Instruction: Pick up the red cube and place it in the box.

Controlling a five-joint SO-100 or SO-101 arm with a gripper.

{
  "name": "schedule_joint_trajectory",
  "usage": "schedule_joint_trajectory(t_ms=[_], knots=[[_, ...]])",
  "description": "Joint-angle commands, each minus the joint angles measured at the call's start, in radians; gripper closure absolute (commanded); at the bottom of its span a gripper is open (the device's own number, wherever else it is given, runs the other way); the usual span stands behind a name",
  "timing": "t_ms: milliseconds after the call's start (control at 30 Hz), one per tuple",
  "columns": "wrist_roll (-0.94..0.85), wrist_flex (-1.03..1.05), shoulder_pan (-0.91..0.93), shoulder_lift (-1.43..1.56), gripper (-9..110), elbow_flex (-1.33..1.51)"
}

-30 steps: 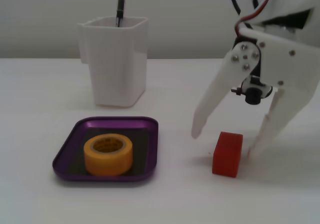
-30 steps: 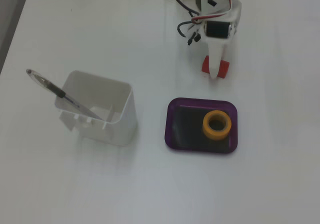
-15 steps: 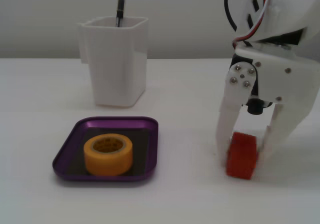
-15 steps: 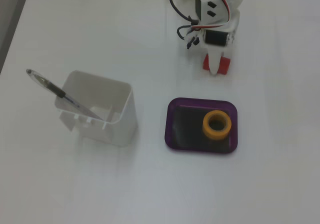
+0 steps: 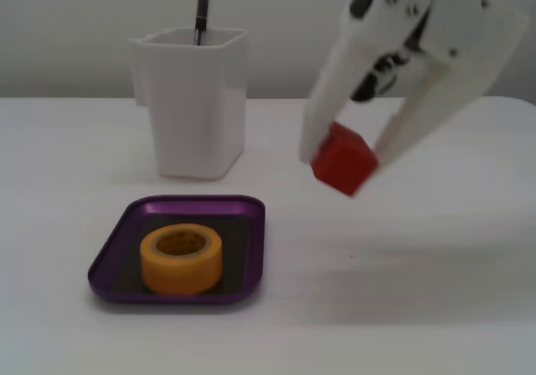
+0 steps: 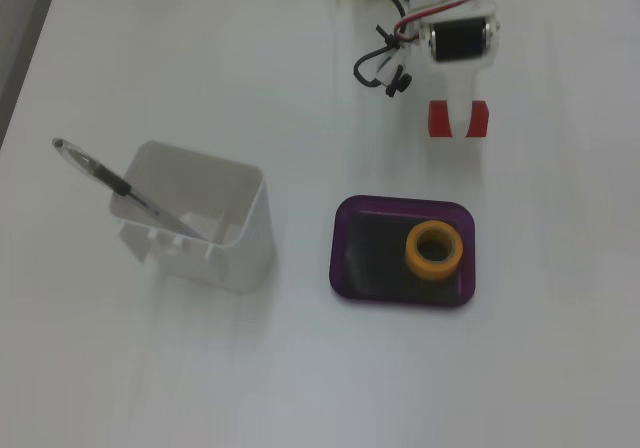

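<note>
My white gripper (image 5: 342,159) is shut on the red cube (image 5: 343,159) and holds it tilted in the air, well above the table, to the right of the box. From above, a white finger (image 6: 459,116) crosses the red cube (image 6: 478,120), which sits beyond the box's far rim. The box (image 5: 115,254) is a shallow purple tray with a dark floor at the lower left of the side-on fixed view; seen from above, the box (image 6: 345,248) lies at centre right.
A yellow-orange tape roll (image 5: 181,259) rests inside the box, also seen from above as the tape roll (image 6: 435,250). A tall white square cup (image 5: 193,100) with a pen (image 5: 201,11) stands behind the box. The white cup (image 6: 200,218) is left of the box from above.
The gripper closed on the red cube on the table, then lifted it up and carried it left toward the box.
</note>
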Motion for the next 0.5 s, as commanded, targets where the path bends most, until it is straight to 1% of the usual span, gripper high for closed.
schedule_joint_trajectory(t_ms=[0, 100, 233, 467], knots=[[-0.095, -0.104, 0.101, 0.057, 102, -0.094], [-0.176, -0.241, 0.17, -0.014, 102, -0.097], [-0.268, -0.359, 0.193, -0.16, 102, -0.104], [-0.275, -0.466, 0.192, -0.365, 102, -0.11]])
